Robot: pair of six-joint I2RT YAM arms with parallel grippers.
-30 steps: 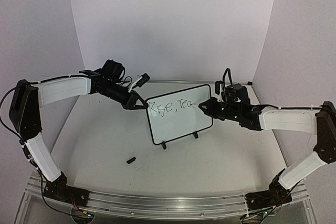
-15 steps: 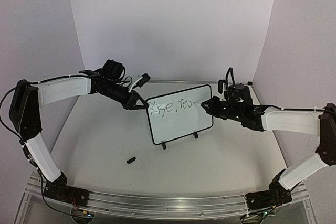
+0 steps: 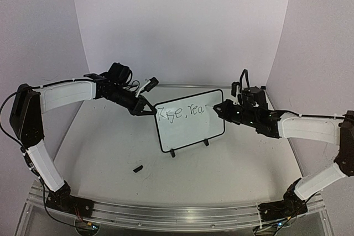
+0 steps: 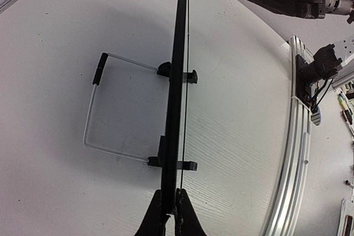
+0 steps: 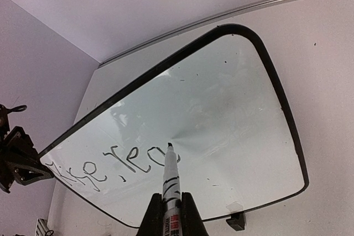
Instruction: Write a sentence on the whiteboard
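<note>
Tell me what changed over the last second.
The right gripper, shut on the marker, drifted slightly rightward and upward in the top view, at the end of the sentence. Unchanged: the left gripper stays clamped on the left edge of the whiteboard, which has not shifted; the small black piece in front lies where it was.

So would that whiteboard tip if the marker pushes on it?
Probably, left alone: the whiteboard is thin, standing on small feet with a wire prop behind. Likely stiff, since its edge looks straight. The left gripper pinching its edge should steady it against the marker.
</note>
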